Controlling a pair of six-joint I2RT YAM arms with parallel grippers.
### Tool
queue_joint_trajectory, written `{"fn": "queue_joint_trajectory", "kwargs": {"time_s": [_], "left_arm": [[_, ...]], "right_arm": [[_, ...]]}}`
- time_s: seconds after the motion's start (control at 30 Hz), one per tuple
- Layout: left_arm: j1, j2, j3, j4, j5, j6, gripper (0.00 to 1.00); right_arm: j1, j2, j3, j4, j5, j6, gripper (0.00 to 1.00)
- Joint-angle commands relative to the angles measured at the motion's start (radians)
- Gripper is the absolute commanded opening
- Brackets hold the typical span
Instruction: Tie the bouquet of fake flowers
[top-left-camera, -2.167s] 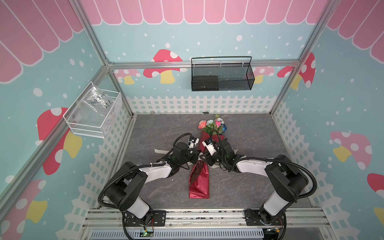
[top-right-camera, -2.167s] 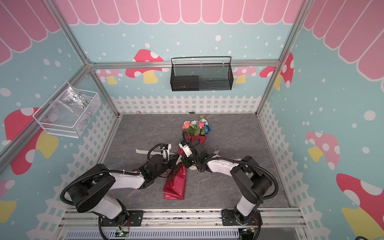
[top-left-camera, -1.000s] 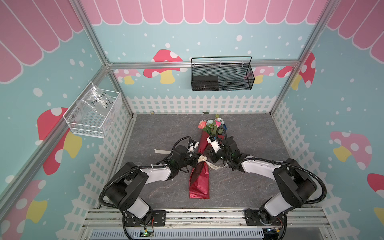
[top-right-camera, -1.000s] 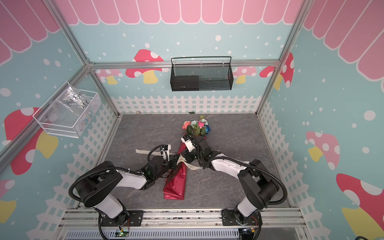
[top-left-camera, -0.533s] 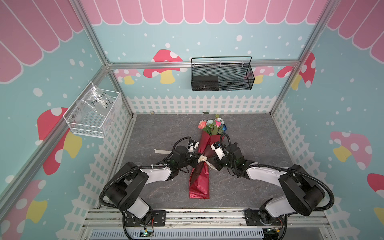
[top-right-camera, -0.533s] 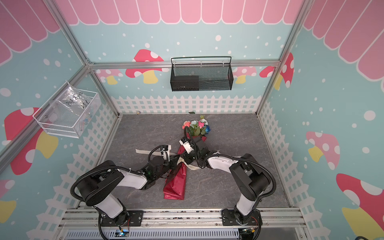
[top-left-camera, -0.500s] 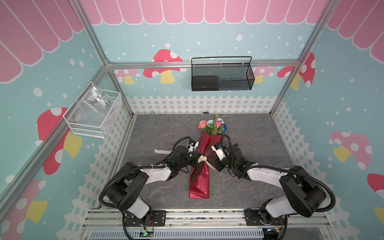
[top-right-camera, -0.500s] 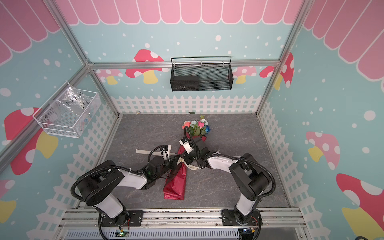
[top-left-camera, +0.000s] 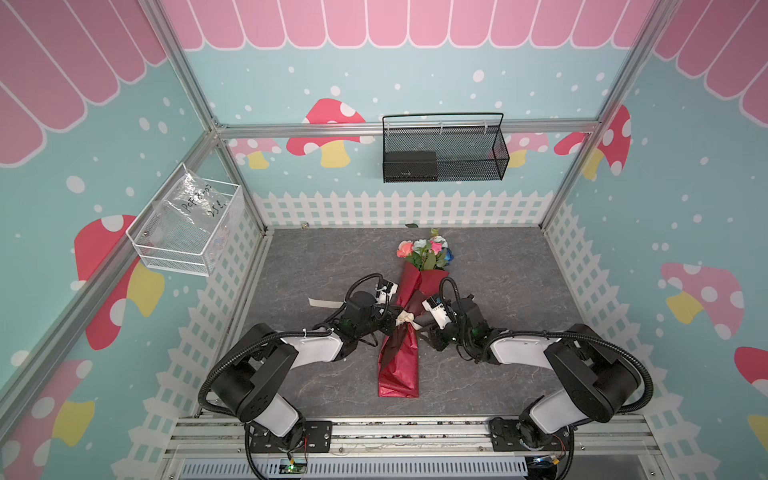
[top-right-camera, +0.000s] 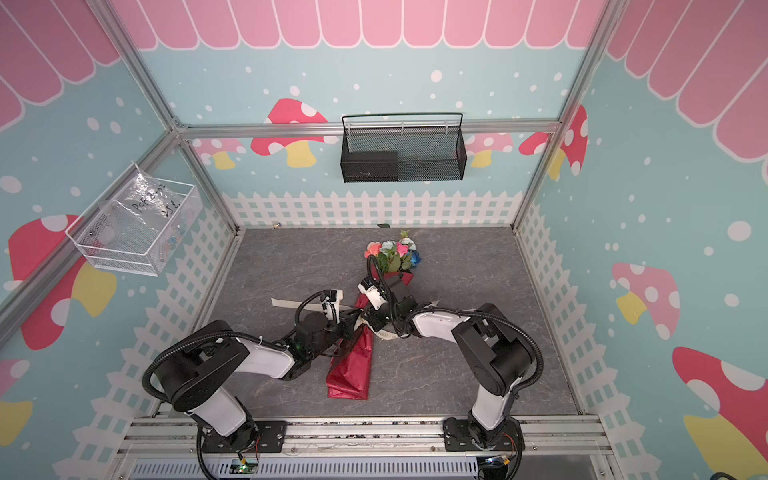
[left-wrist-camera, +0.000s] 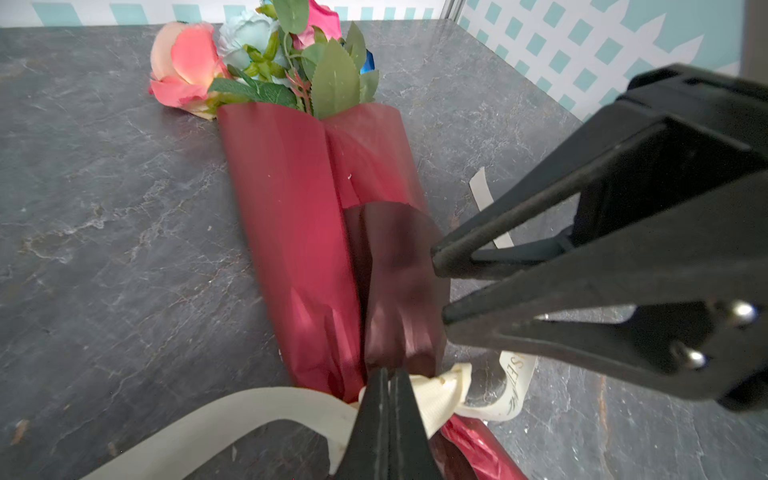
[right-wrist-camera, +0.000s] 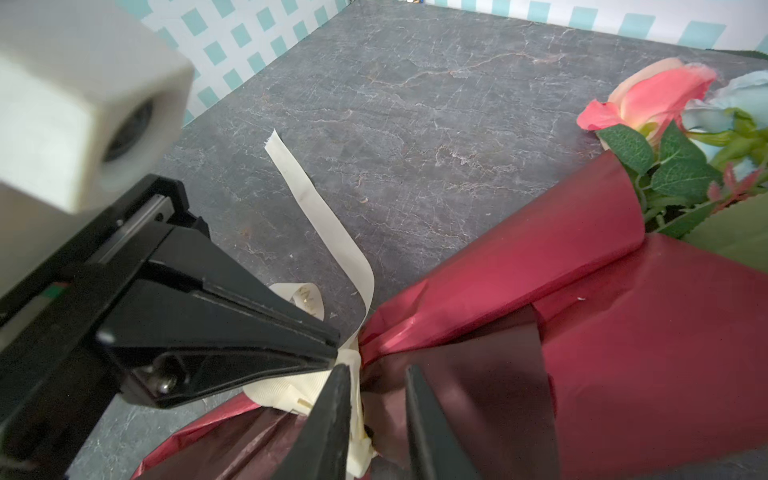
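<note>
Flat on grey tabletop (top-left-camera: 316, 257), blooms (top-left-camera: 424, 249) toward back fence (top-left-camera: 399, 208), bouquet of fake flowers (top-left-camera: 399, 357), its cream ribbon knot (left-wrist-camera: 440, 388) pinched in fully closed left gripper (left-wrist-camera: 390, 372), right gripper (right-wrist-camera: 376, 368) narrowly open at same knot.

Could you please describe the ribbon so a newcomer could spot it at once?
On the grey tabletop lies a red-wrapped bouquet of fake flowers. The cream ribbon is knotted round its narrow waist, one tail trailing left. It is the only pale, lettered strip in the scene.

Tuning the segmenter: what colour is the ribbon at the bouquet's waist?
Cream, with printed lettering on the ribbon; clearest in the left wrist view.
</note>
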Motion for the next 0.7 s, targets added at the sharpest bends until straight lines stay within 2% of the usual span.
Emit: {"fn": "queue_joint_trajectory", "kwargs": {"time_s": [0.0,0.1,0.23,0.33,0.37,0.4,0.5,0.57,0.67], "left_arm": [[0.002,0.023,-0.009,0.048,0.049,0.005,0.0],[0.002,0.013,-0.025,0.054,0.033,-0.007,0.0],[0.004,-0.027,-0.061,0.046,-0.027,-0.026,0.0],[0.012,-0.078,-0.072,0.015,-0.037,-0.032,0.1],[0.014,-0.097,-0.074,-0.003,-0.037,-0.03,0.21],[0.015,-0.118,-0.072,-0.028,-0.035,-0.023,0.24],[0.026,-0.171,-0.049,-0.127,-0.001,0.012,0.25],[0.042,-0.205,-0.019,-0.222,0.045,0.054,0.31],[0.077,-0.237,0.033,-0.361,0.102,0.107,0.33]], "right_arm": [[-0.003,0.018,0.011,0.035,-0.023,-0.022,0.13],[-0.003,0.0,-0.006,0.047,0.015,-0.004,0.02],[-0.003,-0.044,-0.038,0.059,0.056,0.001,0.0],[-0.003,-0.077,-0.062,0.082,0.063,0.001,0.0],[-0.003,-0.082,-0.068,0.089,0.063,0.001,0.0],[-0.003,-0.089,-0.074,0.097,0.062,0.003,0.0],[-0.002,-0.097,-0.089,0.122,0.051,0.005,0.0],[-0.002,-0.101,-0.098,0.144,0.039,0.009,0.0],[-0.002,-0.101,-0.101,0.153,0.028,0.009,0.0]]}}
